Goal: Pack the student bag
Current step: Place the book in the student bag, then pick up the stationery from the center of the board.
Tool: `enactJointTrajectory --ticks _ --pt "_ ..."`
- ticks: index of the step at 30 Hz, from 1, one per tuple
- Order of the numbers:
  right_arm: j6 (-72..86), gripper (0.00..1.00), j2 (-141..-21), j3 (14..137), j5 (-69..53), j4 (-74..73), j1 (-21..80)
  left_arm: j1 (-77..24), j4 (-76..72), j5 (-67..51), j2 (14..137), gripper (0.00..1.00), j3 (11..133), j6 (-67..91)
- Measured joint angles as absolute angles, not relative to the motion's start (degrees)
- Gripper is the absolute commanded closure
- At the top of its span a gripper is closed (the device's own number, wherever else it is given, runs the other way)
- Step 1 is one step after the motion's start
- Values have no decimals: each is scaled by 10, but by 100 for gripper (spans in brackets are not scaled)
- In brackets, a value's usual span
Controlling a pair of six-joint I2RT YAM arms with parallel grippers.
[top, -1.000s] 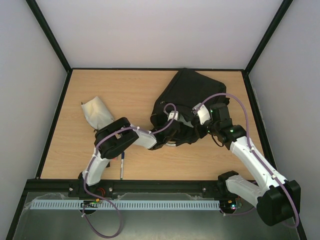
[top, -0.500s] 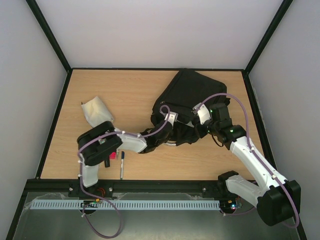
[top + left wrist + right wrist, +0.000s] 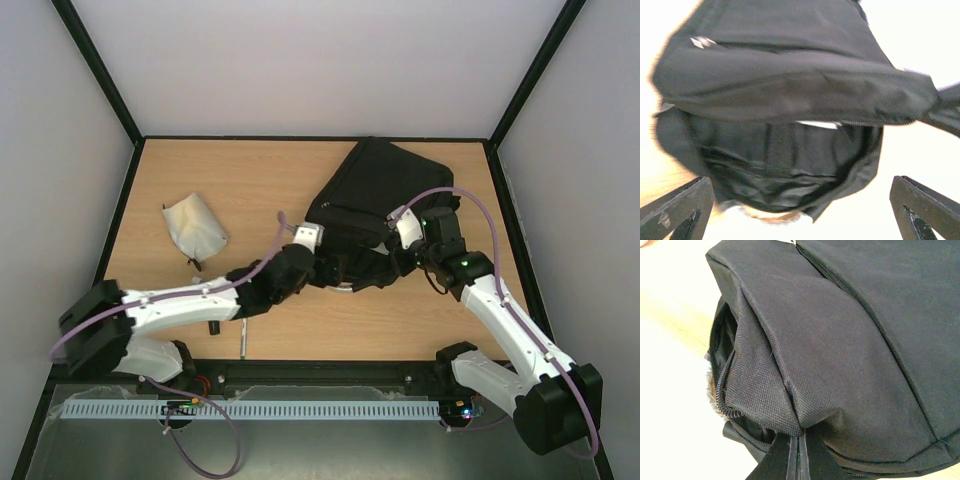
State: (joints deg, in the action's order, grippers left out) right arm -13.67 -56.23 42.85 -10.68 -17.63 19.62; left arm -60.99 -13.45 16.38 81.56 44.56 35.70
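Pale wood tabletop (image 3: pixel 250 190) carries the black student bag (image 3: pixel 385 185) toward its far right corner, mouth gaping toward the near edge. Inside, only dark lining and a pale strip can be made out. The left gripper (image 3: pixel 800 207) faces that mouth, fingers spread wide, holding nothing. The right gripper (image 3: pixel 799 452) is pinched on the bag's zip seam beside the opening. A crumpled pale pouch (image 3: pixel 195 227) lies near the left edge, a pen (image 3: pixel 241 343) by the near edge.

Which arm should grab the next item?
Left: the left gripper is open and empty, and the grey pouch lies on its side. The right gripper is shut on the student bag, holding its mouth open.
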Motion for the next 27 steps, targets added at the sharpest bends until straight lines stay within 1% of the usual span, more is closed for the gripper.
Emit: enactJointTrajectory --ticks 5,8,11,16,19,21,24,27 --pt "-136 99 -562 429 -111 -176 194 -550 -3 211 720 0 458 379" --pt "-136 99 -564 429 -113 -176 194 -468 75 225 678 0 475 388" --pt "-135 99 -568 429 -115 -176 194 -338 135 203 642 0 489 396" --pt "-135 99 -572 429 -118 -176 194 -122 188 129 627 1 490 411" --pt "-135 99 -575 429 -119 -176 194 -30 189 67 639 2 476 420" --pt "-135 99 -575 429 -119 -176 194 17 175 16 656 9 455 426" --pt "-135 99 -575 429 -120 -177 194 63 146 -47 686 11 410 438" --pt "-135 99 -575 429 -120 -177 193 72 132 -72 700 15 378 447"
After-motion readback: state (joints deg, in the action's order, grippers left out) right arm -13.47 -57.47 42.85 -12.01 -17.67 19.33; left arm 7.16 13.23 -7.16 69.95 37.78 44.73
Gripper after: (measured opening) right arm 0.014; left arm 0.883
